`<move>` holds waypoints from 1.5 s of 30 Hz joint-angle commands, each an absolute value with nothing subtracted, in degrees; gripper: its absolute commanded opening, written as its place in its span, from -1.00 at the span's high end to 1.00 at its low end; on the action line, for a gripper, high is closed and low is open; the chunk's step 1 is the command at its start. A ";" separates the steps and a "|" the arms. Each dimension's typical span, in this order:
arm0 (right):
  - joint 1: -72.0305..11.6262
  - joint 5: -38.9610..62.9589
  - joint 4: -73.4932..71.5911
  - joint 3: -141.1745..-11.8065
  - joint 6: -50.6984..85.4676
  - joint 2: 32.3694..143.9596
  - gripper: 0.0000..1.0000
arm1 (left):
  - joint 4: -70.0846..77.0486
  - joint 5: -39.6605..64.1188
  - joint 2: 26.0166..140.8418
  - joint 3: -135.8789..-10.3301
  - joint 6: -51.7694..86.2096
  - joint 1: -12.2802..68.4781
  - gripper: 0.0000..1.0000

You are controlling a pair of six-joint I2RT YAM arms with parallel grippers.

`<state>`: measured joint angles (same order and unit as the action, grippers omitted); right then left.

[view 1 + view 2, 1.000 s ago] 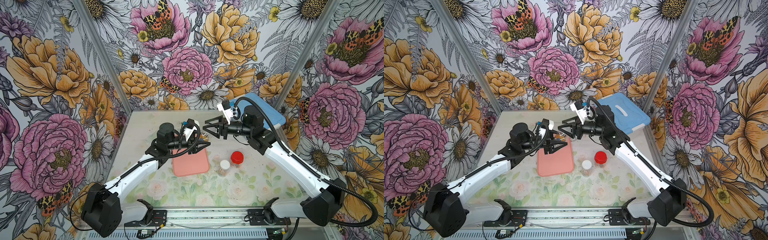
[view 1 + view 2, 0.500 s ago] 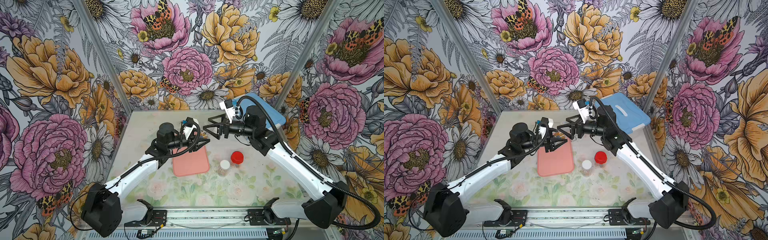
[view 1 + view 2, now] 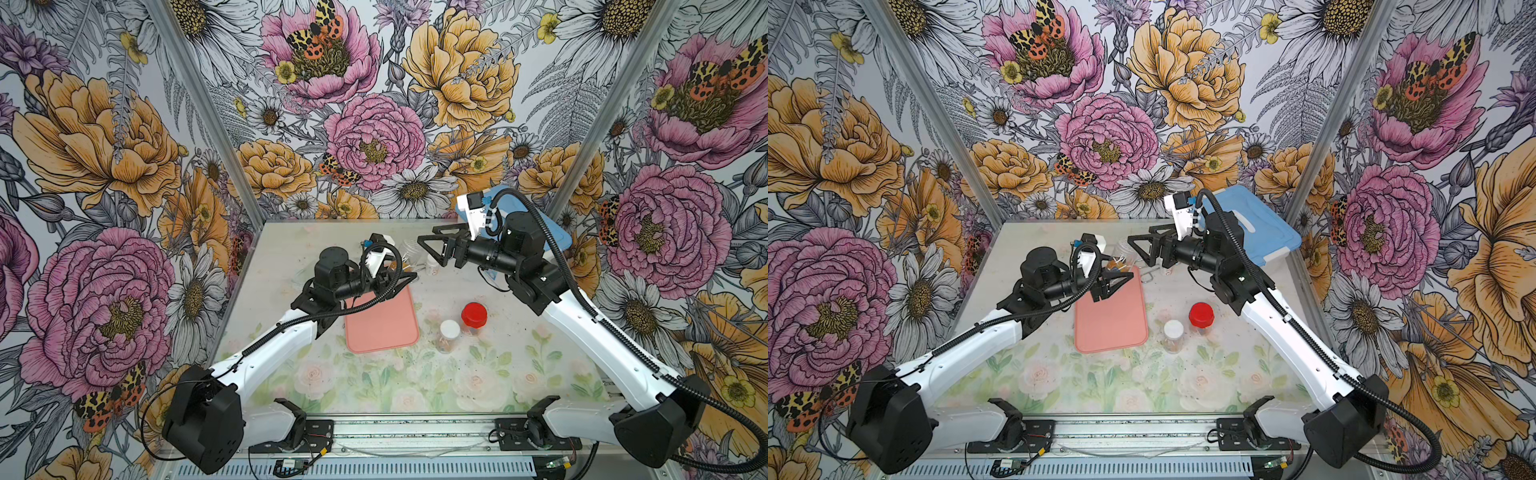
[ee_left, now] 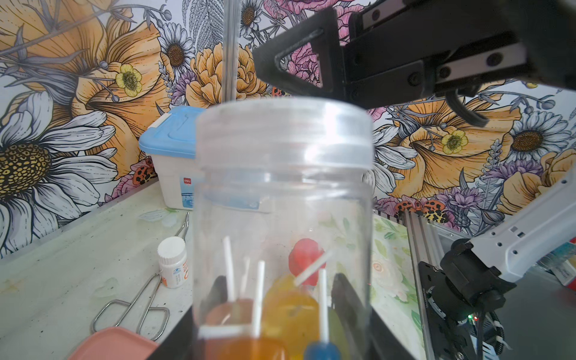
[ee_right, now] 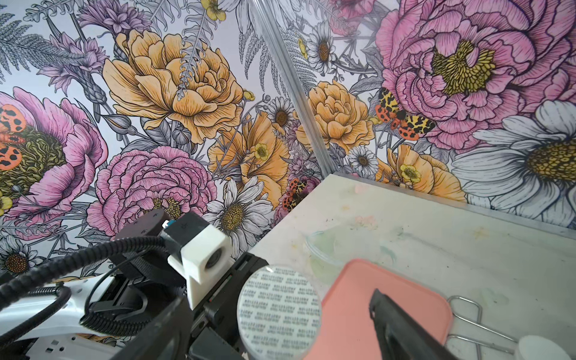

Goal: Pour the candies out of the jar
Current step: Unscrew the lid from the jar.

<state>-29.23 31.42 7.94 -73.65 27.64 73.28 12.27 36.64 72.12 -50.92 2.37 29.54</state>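
Observation:
A clear jar (image 4: 283, 174) holds the candies (image 4: 290, 308), orange, yellow and blue lollipops on white sticks. My left gripper (image 4: 280, 330) is shut on the jar's lower body and holds it above the far end of the pink tray in both top views (image 3: 397, 264) (image 3: 1121, 259). A round seal with print on it (image 5: 279, 311) covers the jar's mouth. My right gripper (image 5: 279, 330) is open, one finger on each side of the jar's top and apart from it. Its fingers (image 4: 314, 59) hang just over the jar in the left wrist view.
A pink tray (image 3: 382, 328) lies mid-table. To its right stand a red-lidded jar (image 3: 473, 313) and a white-lidded jar (image 3: 449, 330). A blue-lidded box (image 3: 559, 239) sits at the back right. Metal tongs (image 4: 134, 307) and a small white bottle (image 4: 173, 261) are behind the tray.
My right gripper's jaws have opened around the jar's top, and that arm has shifted slightly. The left gripper and the jar have moved a little and turned slightly.

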 commanded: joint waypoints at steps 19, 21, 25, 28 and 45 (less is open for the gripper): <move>-33.22 27.11 8.23 -73.84 28.56 78.51 -0.50 | 10.88 31.47 72.66 -51.21 -1.54 31.42 1.00; -33.22 26.82 8.20 -73.46 28.57 78.29 -0.44 | 10.87 31.34 72.51 -51.12 -1.58 31.38 1.00; -33.31 27.45 8.21 -73.44 28.58 78.16 -0.36 | 10.85 30.93 72.38 -51.07 -1.46 31.46 1.00; -33.31 27.67 8.26 -73.39 28.53 78.31 -0.31 | 10.90 30.81 72.17 -50.98 -1.41 31.44 1.00; -33.49 27.57 8.21 -73.30 28.21 79.35 -0.41 | 10.88 30.61 70.95 -50.98 -1.41 31.82 1.00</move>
<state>-33.04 27.46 8.56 -73.65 28.67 78.41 10.02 31.57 73.08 -50.92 -0.45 31.31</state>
